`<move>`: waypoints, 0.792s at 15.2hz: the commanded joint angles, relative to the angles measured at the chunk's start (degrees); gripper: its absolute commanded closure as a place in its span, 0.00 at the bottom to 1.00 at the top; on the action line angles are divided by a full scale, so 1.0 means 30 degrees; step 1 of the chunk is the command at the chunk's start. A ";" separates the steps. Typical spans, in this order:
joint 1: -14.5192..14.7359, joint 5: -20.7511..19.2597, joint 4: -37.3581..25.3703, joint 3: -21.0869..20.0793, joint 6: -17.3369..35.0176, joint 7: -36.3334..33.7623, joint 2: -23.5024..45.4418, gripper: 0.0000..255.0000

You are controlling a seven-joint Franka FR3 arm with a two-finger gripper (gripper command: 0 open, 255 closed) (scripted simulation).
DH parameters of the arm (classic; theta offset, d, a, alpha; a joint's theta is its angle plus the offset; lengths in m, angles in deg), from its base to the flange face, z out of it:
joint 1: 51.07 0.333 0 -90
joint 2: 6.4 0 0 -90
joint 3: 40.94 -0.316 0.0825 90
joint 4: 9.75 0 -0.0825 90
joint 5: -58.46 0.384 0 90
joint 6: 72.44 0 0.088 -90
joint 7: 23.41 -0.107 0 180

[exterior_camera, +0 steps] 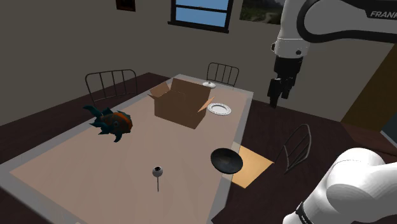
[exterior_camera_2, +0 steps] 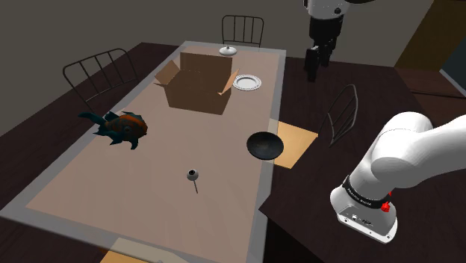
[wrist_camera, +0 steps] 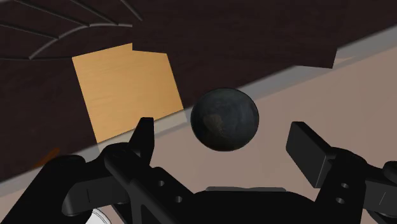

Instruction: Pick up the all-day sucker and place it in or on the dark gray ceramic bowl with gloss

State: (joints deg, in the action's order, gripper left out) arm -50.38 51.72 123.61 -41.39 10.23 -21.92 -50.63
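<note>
Open gripper point(exterior_camera: 277, 97) hangs empty, high beyond bowl point(exterior_camera: 226, 160).
Sucker point(exterior_camera: 157, 172) sits near bowl; cardboard box point(exterior_camera: 181, 105), plate point(exterior_camera: 219, 109) beyond it; poss. fish toy point(exterior_camera: 113, 121) farther off.

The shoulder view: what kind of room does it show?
Probably a dining room in a house: a long table with wire-backed chairs around it, a white plate on it, and a window in the far wall.
</note>
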 commanded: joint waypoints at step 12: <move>0.1164 0.2394 0.0737 -0.3436 0.4322 -0.4325 0.3988 0.00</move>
State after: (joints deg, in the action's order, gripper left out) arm -47.34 58.14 125.65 -50.48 21.82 -33.36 -39.95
